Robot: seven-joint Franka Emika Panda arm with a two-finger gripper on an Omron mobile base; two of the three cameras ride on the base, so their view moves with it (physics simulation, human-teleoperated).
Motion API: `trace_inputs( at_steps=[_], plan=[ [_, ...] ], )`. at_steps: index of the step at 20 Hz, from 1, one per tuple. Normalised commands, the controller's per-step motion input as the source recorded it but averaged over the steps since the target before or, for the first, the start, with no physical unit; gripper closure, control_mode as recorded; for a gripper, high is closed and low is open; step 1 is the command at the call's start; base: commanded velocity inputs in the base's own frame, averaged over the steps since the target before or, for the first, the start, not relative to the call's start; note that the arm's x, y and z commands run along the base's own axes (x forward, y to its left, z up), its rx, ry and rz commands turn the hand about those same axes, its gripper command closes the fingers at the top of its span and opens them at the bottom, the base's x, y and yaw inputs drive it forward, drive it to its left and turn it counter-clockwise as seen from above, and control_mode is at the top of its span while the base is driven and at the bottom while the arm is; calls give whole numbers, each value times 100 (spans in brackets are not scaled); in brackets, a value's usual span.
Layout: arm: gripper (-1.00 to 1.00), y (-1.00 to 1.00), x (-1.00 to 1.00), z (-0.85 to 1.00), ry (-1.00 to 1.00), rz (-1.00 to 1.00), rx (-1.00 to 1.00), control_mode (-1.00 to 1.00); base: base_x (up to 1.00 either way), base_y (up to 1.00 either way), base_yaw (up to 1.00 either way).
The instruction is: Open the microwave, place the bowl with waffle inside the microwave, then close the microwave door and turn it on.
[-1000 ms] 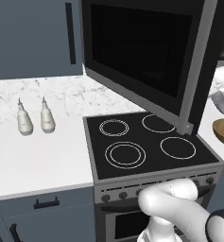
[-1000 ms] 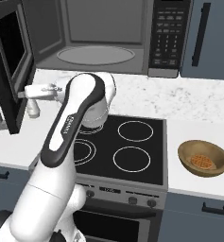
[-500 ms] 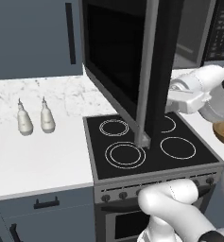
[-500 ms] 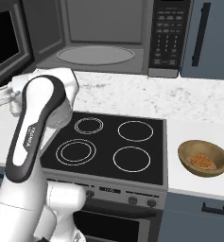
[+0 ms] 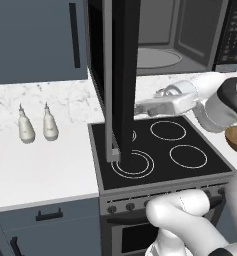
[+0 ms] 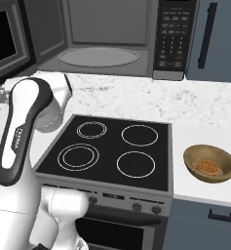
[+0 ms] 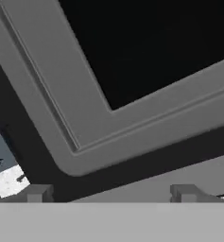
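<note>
The black microwave (image 6: pixel 107 39) stands open, its grey inside and round turntable (image 6: pixel 98 56) bare. Its door (image 5: pixel 121 75) is swung far out to the left and shows edge-on over the stovetop in the left base view. In the hand view the door's grey inner frame (image 7: pixel 85 118) sits close in front of my gripper (image 7: pixel 111 193), which is open with nothing between its tips. My hand (image 5: pixel 157 106) reaches to the door's inner side from the right. The wooden bowl (image 6: pixel 209 163) holding a waffle (image 6: pixel 208 167) rests on the counter right of the stove.
A black four-ring stovetop (image 6: pixel 112 146) lies below the microwave. Two small white bottles (image 5: pixel 36 126) stand on the marble counter (image 5: pixel 40 165) at the left. The keypad (image 6: pixel 173 39) is at the microwave's right, beside a blue cabinet (image 6: pixel 219 39).
The door has swung further open to the left, from slanted across the stove to edge-on. My arm has followed it leftward.
</note>
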Motion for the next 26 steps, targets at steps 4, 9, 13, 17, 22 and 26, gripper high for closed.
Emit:
trace_inputs(
  at_steps=[4, 9, 13, 17, 22, 26],
  plan=[
    [-100, -100, 33, 0, 25, -49, -18, -100, 0, 0, 0],
    [-100, -95, 44, -11, 13, -49, -42, -100, 0, 0, 0],
    [-100, -83, 52, -34, 0, -42, -55, -100, 0, 0, 0],
    [-100, -81, 58, -63, 0, -39, -53, -100, 0, 0, 0],
    [-100, -94, 69, -78, 0, -34, -47, -100, 0, 0, 0],
    [-100, -100, 44, -69, 0, -41, -41, -100, 0, 0, 0]
  ],
)
